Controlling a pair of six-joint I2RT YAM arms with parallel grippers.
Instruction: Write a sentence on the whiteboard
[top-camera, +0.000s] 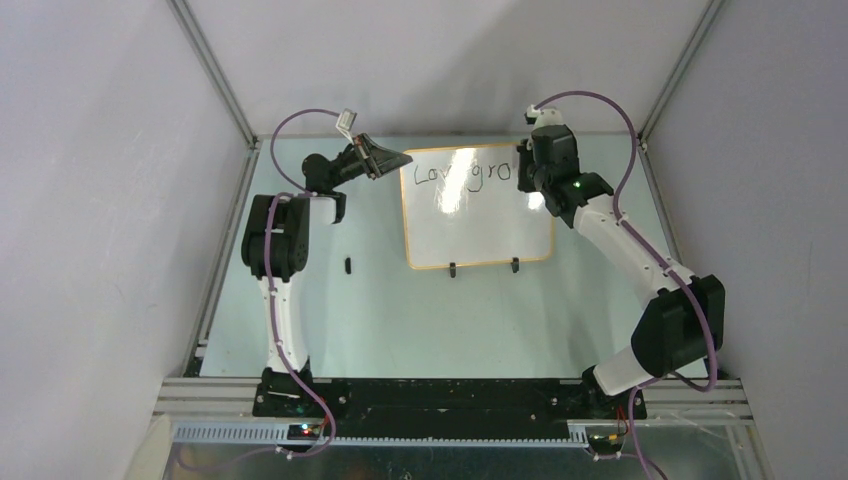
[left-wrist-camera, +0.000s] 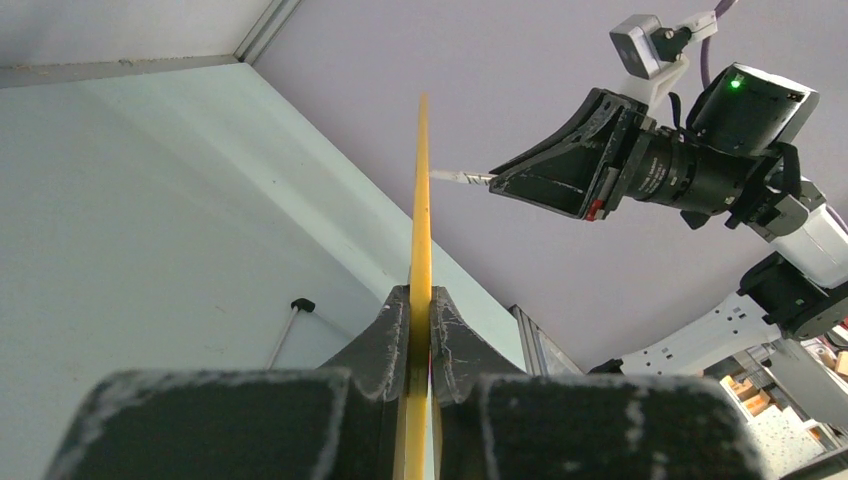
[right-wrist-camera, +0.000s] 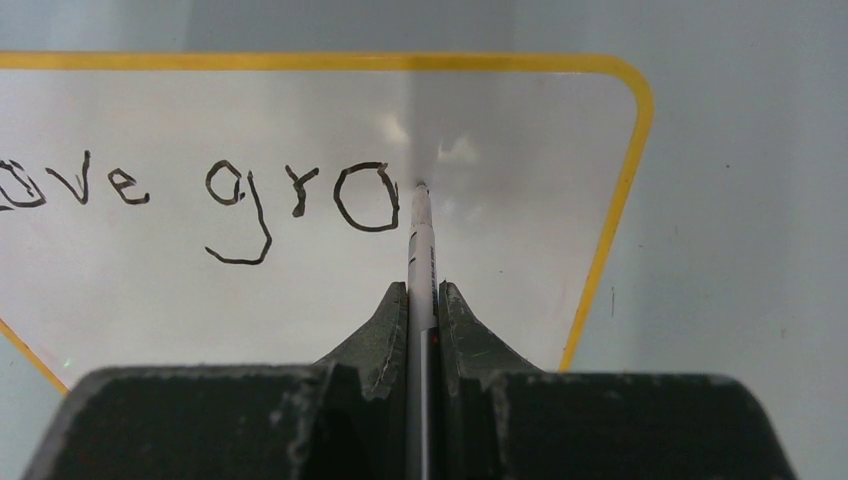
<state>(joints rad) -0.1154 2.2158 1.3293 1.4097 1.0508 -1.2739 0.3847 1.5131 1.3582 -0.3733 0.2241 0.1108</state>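
Whiteboard (top-camera: 478, 225) sits at the worktop's (top-camera: 400, 310) far centre. Our left jaws clench its left rim to steady it. Our right jaws grasp a marker (right-wrist-camera: 420, 240), tip just after the unfinished sentence (right-wrist-camera: 250, 195), "Love gro".

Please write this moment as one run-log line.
left gripper: shut on whiteboard rim | right gripper: shut on marker, tip just after last letter | sentence: reads "Love gro", unfinished

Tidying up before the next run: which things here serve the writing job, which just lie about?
In use: whiteboard in the left gripper; unfinished sentence; marker in the right gripper.
Lying about: small black piece on the table.
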